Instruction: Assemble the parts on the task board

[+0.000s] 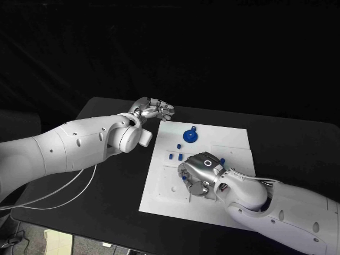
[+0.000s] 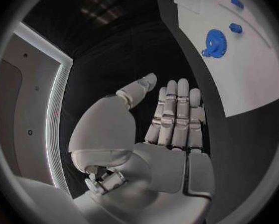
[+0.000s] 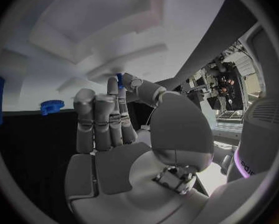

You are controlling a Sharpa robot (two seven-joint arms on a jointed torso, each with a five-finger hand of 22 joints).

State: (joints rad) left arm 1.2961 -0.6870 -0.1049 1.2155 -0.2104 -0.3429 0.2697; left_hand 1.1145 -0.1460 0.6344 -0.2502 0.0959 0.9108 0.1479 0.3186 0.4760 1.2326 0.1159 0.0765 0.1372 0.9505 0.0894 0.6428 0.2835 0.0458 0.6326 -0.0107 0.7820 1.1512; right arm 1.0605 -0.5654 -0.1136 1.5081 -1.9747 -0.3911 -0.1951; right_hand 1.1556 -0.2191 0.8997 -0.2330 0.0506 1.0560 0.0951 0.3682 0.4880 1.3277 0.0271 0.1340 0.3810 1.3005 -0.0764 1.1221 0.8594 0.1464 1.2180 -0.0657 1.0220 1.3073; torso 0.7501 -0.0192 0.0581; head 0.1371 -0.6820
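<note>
Blue gear sits on the white board; right hand pinches a small blue part, left hand hovers off-board, fingers partly curled and empty.

The black table stands against a dark, unlit backdrop. Below its near-left edge, a pale floor is visible. In the left wrist view, a bright light strip borders a grey wall panel.

Dim surround; matte black table nearly merges with the dark background. Flat white task board is brightest, slightly overexposed, detail washed out. Soft highlights on glossy white left arm. Wrist views: strong fisheye bending, dark circular vignette; board recesses soft in the right wrist view.
</note>
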